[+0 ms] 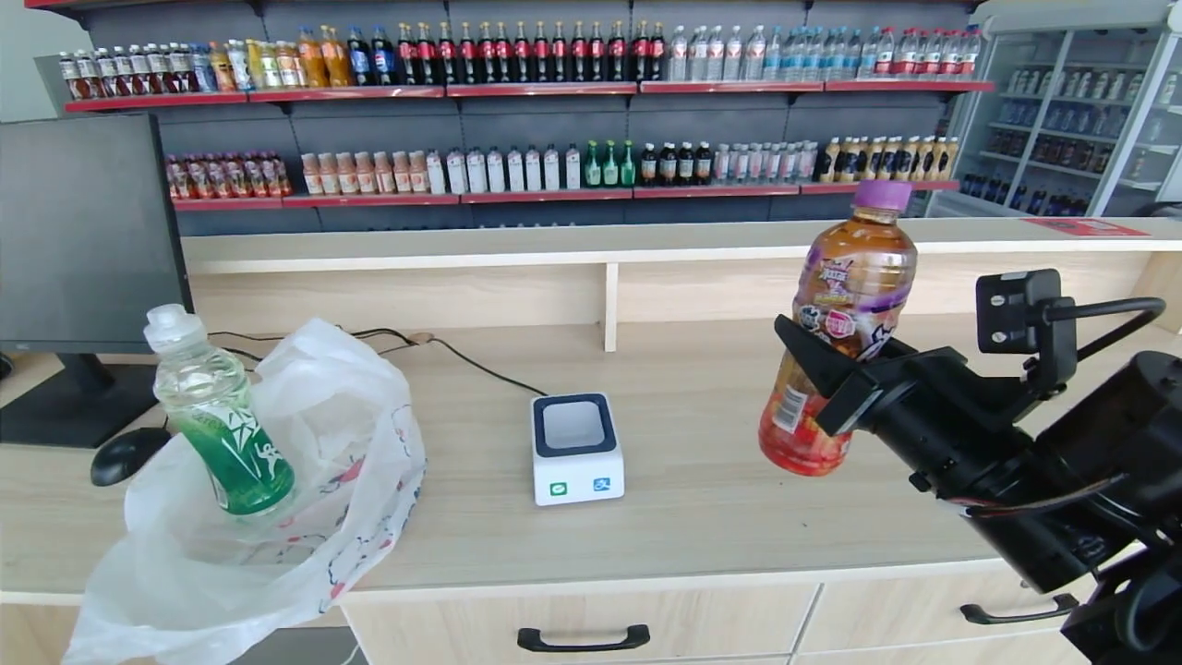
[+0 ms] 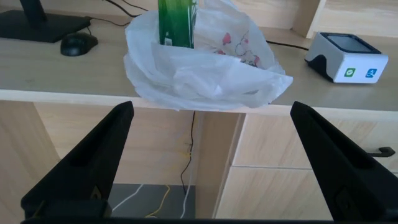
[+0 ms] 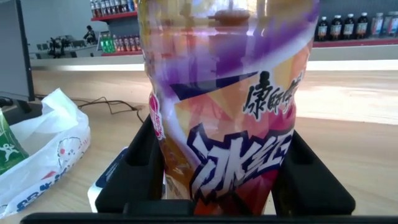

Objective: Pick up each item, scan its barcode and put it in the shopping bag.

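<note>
Bottles number two. One is a ribbed clear plastic bottle of amber tea with a purple cap and a glossy purple and orange label. The other is a clear bottle with a white cap and green label. It leans in the open mouth of the one shopping bag, a thin, crumpled, translucent white sack with small red prints. The bag lies at the left of the pale wood-grain counter and spills over its near edge.

One scanner, a white box with rounded corners and a dark-framed slanted window, sits on the counter right of the bag and well apart from it. One dark monitor stands at the far left, with one black mouse beside its foot.

The right gripper has its black fingers clamped on the tea bottle's middle, one on each side. It holds the bottle tilted in the air, right of the scanner and above the counter.

The left gripper hangs in front of the counter's near edge, facing the bag. Its two wedge-shaped fingers are spread wide and touch nothing.
</note>
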### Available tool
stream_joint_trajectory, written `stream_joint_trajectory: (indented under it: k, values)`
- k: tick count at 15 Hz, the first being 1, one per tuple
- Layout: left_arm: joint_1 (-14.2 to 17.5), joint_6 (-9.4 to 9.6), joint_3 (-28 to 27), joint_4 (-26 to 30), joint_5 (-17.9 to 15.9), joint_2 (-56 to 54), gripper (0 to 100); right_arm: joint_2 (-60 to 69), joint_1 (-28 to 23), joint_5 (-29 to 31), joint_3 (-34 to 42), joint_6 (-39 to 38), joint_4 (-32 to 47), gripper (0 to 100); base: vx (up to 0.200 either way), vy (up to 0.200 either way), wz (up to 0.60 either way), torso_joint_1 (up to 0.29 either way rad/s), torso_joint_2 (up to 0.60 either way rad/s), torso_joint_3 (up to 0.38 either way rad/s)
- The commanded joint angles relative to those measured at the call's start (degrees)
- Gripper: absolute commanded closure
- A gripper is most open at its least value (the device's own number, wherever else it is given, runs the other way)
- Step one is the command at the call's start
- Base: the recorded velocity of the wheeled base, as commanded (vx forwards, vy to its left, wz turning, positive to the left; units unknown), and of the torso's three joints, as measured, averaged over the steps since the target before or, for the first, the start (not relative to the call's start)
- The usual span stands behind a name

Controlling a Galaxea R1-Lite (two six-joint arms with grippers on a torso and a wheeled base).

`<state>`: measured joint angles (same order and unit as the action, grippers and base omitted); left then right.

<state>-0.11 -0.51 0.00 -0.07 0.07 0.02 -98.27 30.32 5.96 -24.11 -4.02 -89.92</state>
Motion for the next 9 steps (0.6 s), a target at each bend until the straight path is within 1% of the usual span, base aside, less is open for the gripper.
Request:
stream_joint_trajectory:
  k: [1, 9]
  values:
    - [0.0, -0.02, 0.0, 0.0, 0.0, 0.0, 0, 0.0, 0.0, 0.0, 0.5, 0.0, -0.1, 100, 0.0, 0.2, 0.0, 0.007, 0.0, 0.002]
    - [0.0, -0.02, 0.0, 0.0, 0.0, 0.0, 0, 0.1, 0.0, 0.0, 0.6, 0.0, -0.1, 100, 0.0, 0.2, 0.0, 0.002, 0.0, 0.002]
